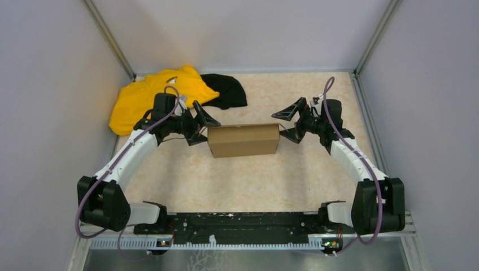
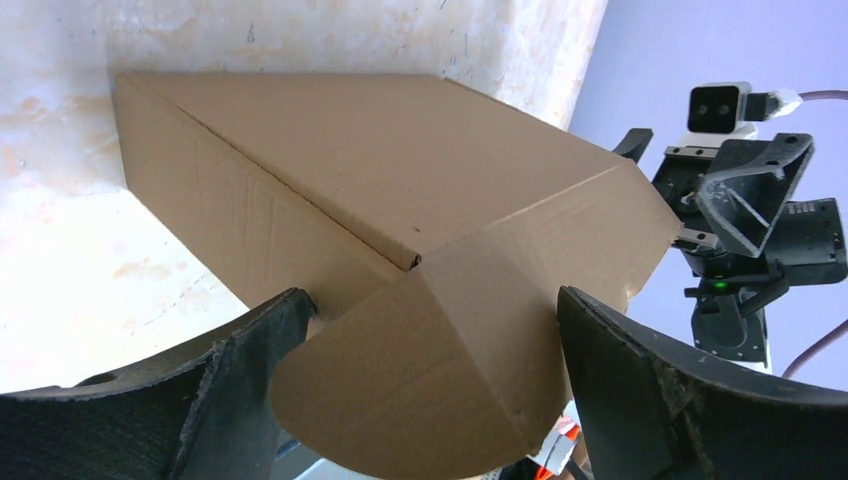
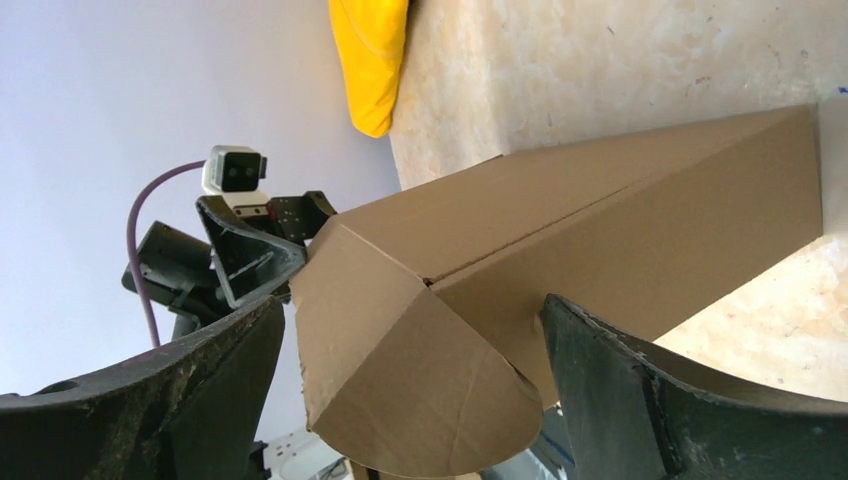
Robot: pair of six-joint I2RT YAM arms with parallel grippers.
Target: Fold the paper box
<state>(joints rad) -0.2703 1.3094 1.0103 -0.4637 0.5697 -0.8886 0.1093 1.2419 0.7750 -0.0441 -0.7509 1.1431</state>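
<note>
The paper box (image 1: 243,140) lies in the middle of the bench (image 1: 226,180) as a long, shallow brown carton, set lengthwise across the frame. Nearest me, along the bottom edge, the two arm bases sit on a black rail (image 1: 243,223). From there each arm reaches up the frame to one end of the carton.

The left gripper (image 1: 201,127) is at the box's left end and the right gripper (image 1: 289,123) at its right end. Both stand wide apart and hold nothing. In each wrist view a rounded, creased end flap pokes out between the fingers with a gap on either side. I cannot tell whether any finger brushes the cardboard.

Beyond the box, in the upper left of the frame, a yellow cloth (image 1: 152,96) lies bunched with a black cloth (image 1: 229,90) just beside it.

To my eye the body is formed and the end flaps are the step in hand. The next move calls for tucking those flaps in, both ends together so the carton does not slide.
</note>
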